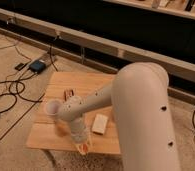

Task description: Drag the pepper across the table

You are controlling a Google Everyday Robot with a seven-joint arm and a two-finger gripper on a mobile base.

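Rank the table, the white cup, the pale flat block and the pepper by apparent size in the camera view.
1. table
2. white cup
3. pale flat block, close to the cup, so unsure
4. pepper, a sliver showing under the shut gripper at the table's near edge
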